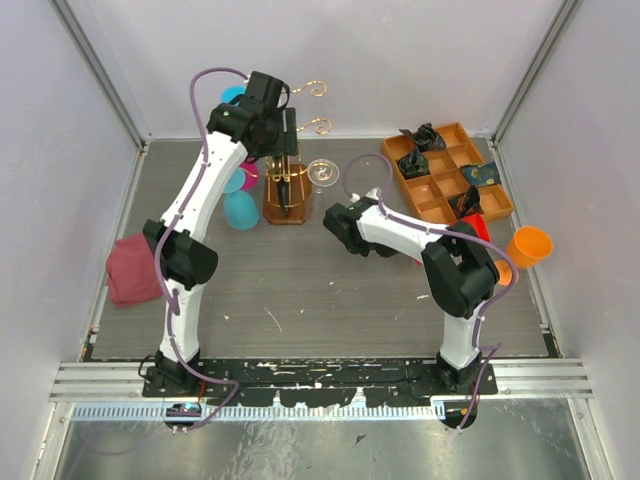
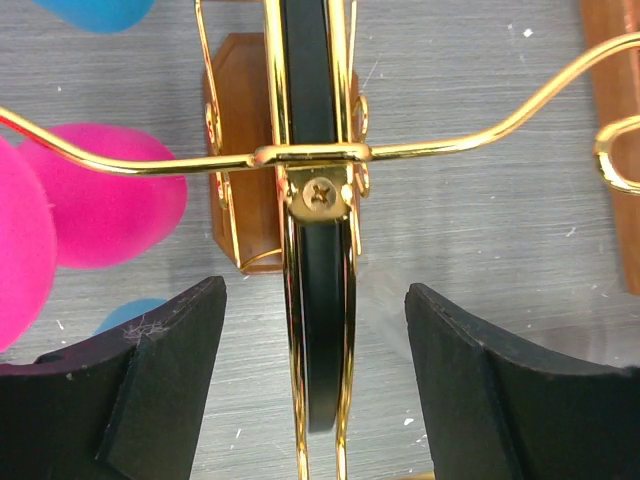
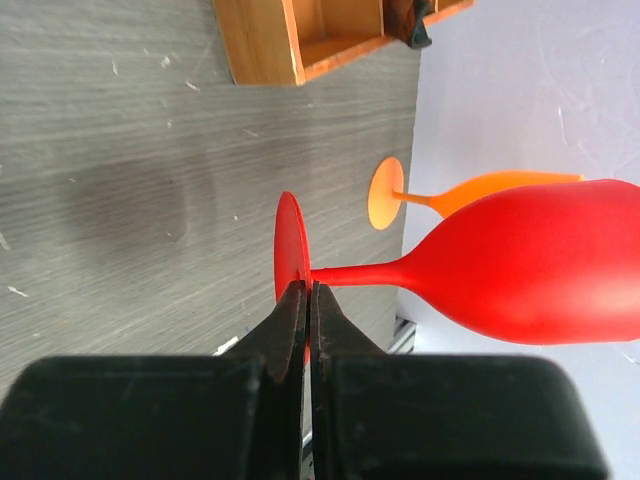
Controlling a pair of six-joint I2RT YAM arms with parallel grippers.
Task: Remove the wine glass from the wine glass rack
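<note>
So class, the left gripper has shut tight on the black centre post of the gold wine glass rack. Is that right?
Not quite. The left gripper is open, not shut. The left wrist view shows its fingers standing apart on either side of the wine glass rack's black centre post, with a gap on both sides.

Wine glass rack (image 2: 310, 155) — glossy gold metal wire on smooth brown wood; table (image 2: 450, 80) — matt, grained.

Gripper (image 3: 307, 292), fingers pressed together at bottom centre, holds the foot of a red glass (image 3: 520, 265) at right, with an orange glass (image 3: 480, 190) beyond it and a tray (image 3: 262, 45) at the top, on a grey table (image 3: 120, 200).
</note>
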